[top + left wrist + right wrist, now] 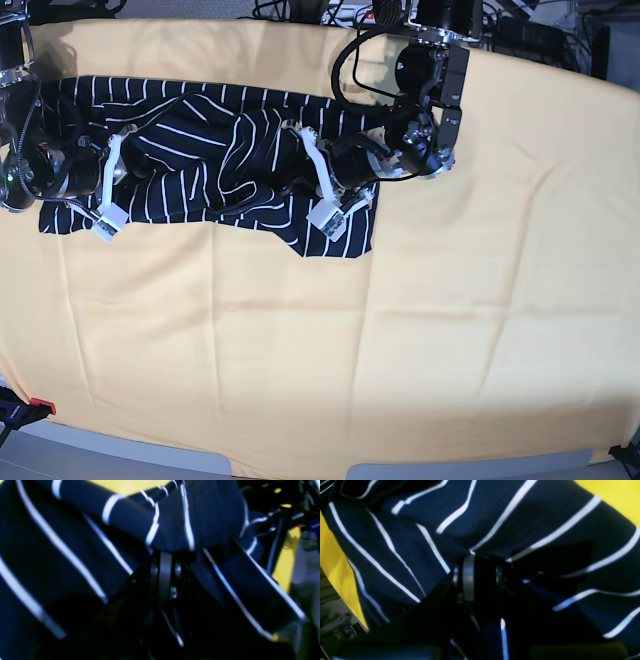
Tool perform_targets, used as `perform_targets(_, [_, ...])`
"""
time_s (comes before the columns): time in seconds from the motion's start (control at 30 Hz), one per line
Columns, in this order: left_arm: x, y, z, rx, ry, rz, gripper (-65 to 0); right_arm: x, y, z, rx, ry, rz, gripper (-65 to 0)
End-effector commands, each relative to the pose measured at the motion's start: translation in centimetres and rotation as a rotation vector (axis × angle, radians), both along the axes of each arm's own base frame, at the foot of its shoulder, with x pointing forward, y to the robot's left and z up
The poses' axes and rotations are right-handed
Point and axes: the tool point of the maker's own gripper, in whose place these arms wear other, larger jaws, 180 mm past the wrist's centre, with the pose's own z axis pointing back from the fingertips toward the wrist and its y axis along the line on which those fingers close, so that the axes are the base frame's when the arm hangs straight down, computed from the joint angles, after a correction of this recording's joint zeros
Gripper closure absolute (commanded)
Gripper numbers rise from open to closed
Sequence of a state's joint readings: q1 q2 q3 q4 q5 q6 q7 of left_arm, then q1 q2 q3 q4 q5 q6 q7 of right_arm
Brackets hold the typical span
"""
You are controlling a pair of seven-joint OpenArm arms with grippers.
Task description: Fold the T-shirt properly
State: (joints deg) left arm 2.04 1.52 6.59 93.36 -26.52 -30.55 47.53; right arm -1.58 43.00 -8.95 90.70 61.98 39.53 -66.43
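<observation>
Worktop (420, 330), draped in yellow cloth (300, 380); T-shirt (200, 150), navy pinstriped, bunched along its far edge; my left pincer (318, 178) clamped on T-shirt fabric; my right pincer (118, 172) also pinching it.

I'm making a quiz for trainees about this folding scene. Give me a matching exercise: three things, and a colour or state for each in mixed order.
Things:
1. T-shirt
2. tablecloth
3. left gripper

Colour or state:
A. plain yellow
B. shut on bunched fabric
C. dark navy with thin white stripes

Pairs: 1-C, 2-A, 3-B
</observation>
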Motion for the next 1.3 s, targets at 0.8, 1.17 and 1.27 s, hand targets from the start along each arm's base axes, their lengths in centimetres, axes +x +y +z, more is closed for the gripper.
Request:
perform_targets(0.8, [0.1,0.9,1.1,0.066,-0.142,-0.153,0.0,7.7,-10.9,11.3,-0.319,-0.399,-0.311,-18.7])
perform_targets(1.17, [0.2,4.5,-0.4,0.162,-0.134,-0.158,0.0,1.1,-20.8,8.0,-0.290,-0.232,-0.720,-36.3])
perform_targets(1.27, [0.2,5.1,-0.7,0.178,-0.133,-0.157,0.0,0.5,-20.9,8.3,-0.063,-0.237,-0.807,-37.8])
